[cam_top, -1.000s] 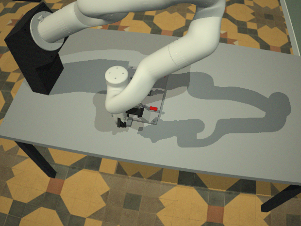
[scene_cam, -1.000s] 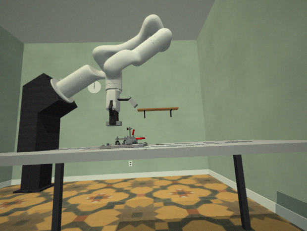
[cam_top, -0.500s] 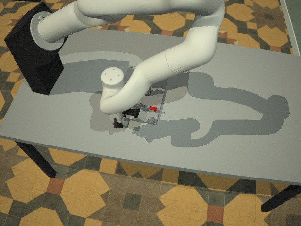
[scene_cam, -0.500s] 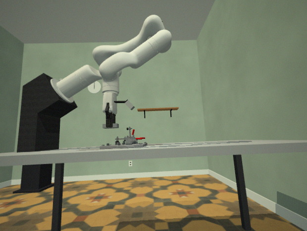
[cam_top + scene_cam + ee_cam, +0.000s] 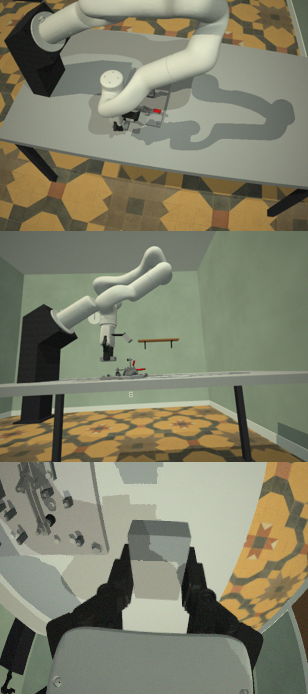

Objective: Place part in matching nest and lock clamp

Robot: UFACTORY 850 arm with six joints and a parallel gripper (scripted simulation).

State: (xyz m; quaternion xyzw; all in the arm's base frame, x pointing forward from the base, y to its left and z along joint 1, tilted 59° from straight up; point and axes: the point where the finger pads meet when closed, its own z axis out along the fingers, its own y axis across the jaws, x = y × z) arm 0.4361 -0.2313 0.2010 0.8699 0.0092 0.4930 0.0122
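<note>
The part looks to me like a plain grey rectangular block, smooth-faced and square-edged, with patches of shadow across it in my wrist view. It hangs in the air, well above the table, looking roughly level from the exterior.

My gripper points down and stands partly open, a bit under half its range, its two black fingers closed on opposite sides of the part. I see it touching nothing else.

From the part, the fixture lies toward one o'clock in my top view, ten o'clock in the wrist view and five o'clock, lower down, in the exterior.

Counting up, I have one part, one gripper and one fixture plate. The exterior shows me two red handles, one steeply raised, the other lying nearly level toward three o'clock; from above I make out only one. On the far wall I count one shelf on two brackets.
</note>
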